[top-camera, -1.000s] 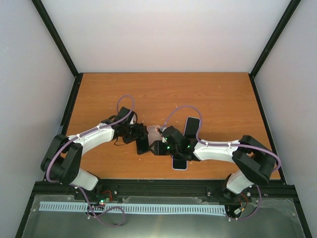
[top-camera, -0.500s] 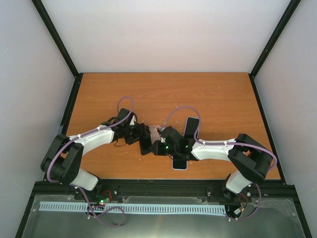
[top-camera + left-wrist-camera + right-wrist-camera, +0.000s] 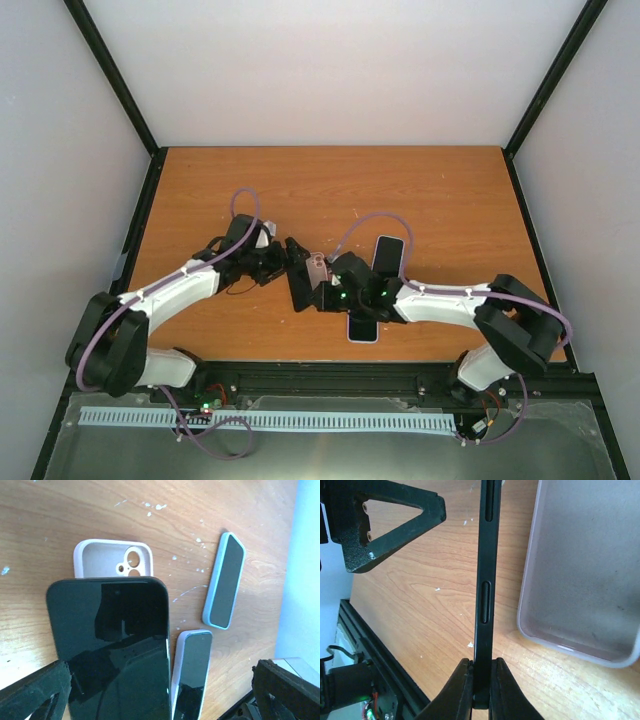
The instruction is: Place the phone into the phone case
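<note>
right gripper pinches phone beside case

right gripper (image 3: 481, 680) is clamped tight on one end of the black phone (image 3: 486, 580). just beside it, the pale phone case (image 3: 580, 570) lies hollow up on the table (image 3: 450, 190). left gripper (image 3: 160, 675) gapes wide, gripping nothing.

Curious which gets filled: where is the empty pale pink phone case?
In the top view, the empty pale pink phone case lies on the wooden table, right of the black phone that the right gripper holds on edge.
</note>
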Controlling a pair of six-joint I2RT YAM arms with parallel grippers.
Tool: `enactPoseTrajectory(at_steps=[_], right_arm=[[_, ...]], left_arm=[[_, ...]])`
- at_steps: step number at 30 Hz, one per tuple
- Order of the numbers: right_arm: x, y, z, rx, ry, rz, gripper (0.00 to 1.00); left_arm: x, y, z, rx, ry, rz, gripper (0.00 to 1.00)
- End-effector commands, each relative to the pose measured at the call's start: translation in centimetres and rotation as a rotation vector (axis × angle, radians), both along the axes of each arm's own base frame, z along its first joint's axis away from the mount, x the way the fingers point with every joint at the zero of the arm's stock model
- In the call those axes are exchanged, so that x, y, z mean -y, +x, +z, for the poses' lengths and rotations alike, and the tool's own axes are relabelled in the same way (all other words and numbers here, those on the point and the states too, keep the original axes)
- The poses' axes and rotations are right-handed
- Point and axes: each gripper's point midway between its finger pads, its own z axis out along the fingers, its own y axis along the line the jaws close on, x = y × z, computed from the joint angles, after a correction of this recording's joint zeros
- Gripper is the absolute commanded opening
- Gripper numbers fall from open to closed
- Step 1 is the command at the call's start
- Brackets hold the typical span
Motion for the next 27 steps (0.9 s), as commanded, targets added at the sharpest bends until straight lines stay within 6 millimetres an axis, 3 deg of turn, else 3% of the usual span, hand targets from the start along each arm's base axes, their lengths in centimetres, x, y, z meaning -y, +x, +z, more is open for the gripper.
enactPoseTrajectory(at_steps=[1, 6, 10, 17, 27], right_arm=[[0.6, 0.6, 3.8, 0.053, 0.082, 0.009, 0.03], [2.3, 1.5, 4.7, 0.057, 0.067, -0.024, 0.03], [3.2, 2.6, 4.5, 0.02, 0.064, -0.043, 0.03], [3.6, 4.0, 3.4, -0.074, 0.068, -0.056, 0.03], [2.5, 4.6, 1.6, -0.15, 0.058, -0.029, 0.03]], left_arm=[[-0.2, 1.0, 3.6, 0.115, -0.038, -0.004, 0.99], [-1.7, 1.5, 5.6, 0.197, -0.042, 0.012, 0.98], [-2.8, 1.9, 5.4, 0.213, -0.037, 0.029, 0.95], [-2.6, 1.9, 3.0, 0.201, -0.055, 0.016, 0.87], [-2.2, 2.2, -0.8, 0.133, -0.041, 0.002, 0.79]])
